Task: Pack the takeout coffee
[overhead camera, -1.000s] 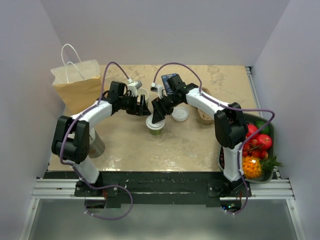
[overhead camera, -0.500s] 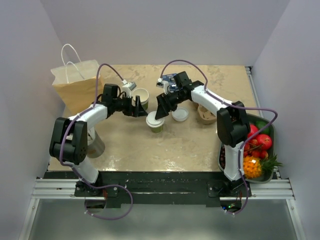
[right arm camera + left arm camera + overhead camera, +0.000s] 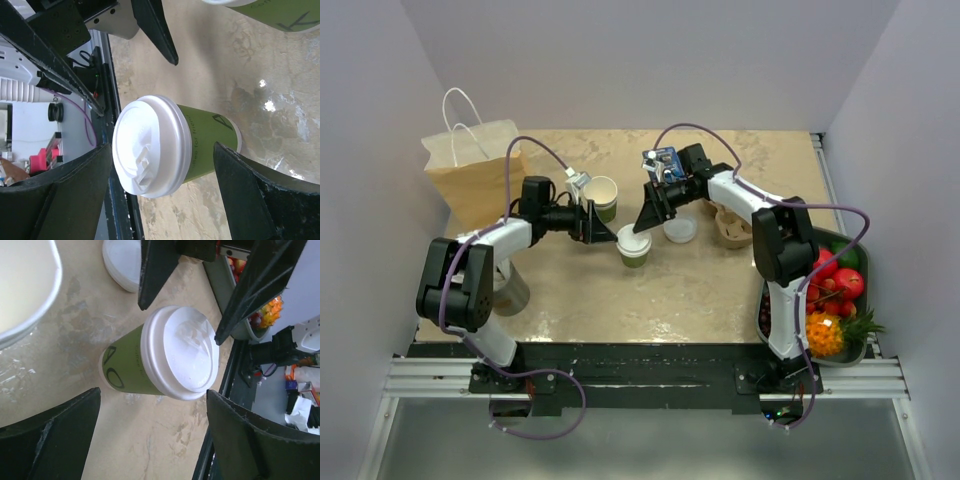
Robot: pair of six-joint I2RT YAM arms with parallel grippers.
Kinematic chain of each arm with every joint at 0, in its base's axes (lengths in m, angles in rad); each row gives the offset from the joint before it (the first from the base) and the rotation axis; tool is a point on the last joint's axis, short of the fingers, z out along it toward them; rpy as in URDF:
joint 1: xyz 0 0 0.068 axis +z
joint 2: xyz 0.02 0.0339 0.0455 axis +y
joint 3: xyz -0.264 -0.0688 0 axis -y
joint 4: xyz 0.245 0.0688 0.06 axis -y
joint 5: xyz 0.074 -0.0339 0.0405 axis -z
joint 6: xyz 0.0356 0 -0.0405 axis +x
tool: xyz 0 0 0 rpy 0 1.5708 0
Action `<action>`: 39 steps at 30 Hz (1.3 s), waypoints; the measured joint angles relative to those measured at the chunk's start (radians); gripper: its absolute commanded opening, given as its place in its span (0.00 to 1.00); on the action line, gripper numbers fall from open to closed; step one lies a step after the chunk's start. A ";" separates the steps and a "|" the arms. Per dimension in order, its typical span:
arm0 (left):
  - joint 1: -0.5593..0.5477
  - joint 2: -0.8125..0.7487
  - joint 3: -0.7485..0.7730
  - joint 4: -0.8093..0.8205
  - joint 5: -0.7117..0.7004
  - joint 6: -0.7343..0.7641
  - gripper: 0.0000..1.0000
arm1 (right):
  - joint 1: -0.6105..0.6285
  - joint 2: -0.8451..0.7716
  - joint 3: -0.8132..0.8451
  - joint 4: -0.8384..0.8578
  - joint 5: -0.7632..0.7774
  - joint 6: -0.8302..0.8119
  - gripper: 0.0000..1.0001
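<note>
The takeout coffee (image 3: 633, 246) stands upright mid-table, an olive-green cup (image 3: 131, 371) under a white lid (image 3: 180, 352). My left gripper (image 3: 600, 228) is open just left of it, and in the left wrist view my left gripper (image 3: 154, 391) has its jaws spread wide, touching nothing. From the far right, my right gripper (image 3: 648, 216) reaches in over the cup. In the right wrist view the takeout coffee (image 3: 170, 145) lies between the spread fingers of my open right gripper (image 3: 162, 146), with a gap on both sides.
A lidless green cup (image 3: 602, 194) stands behind the left gripper. A loose white lid (image 3: 680, 230) and a brown cup carrier (image 3: 730, 226) lie to the right. A paper bag (image 3: 475, 170) stands far left, a metal cup (image 3: 510, 290) near left and a fruit tray (image 3: 850, 262) at the right edge.
Both grippers have opened wider. The right gripper is still over the lidded cup. The left gripper has barely moved. The cup stays put.
</note>
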State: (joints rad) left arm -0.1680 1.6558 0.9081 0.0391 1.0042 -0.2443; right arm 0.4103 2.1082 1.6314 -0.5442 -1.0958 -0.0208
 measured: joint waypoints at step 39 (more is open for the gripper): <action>-0.101 -0.063 -0.114 0.154 -0.050 0.028 1.00 | 0.007 -0.036 -0.100 -0.016 0.031 -0.056 0.99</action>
State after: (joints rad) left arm -0.2691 1.5929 0.7944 0.1928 0.9543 -0.2165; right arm 0.4171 2.0724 1.5314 -0.5598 -1.0649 -0.0772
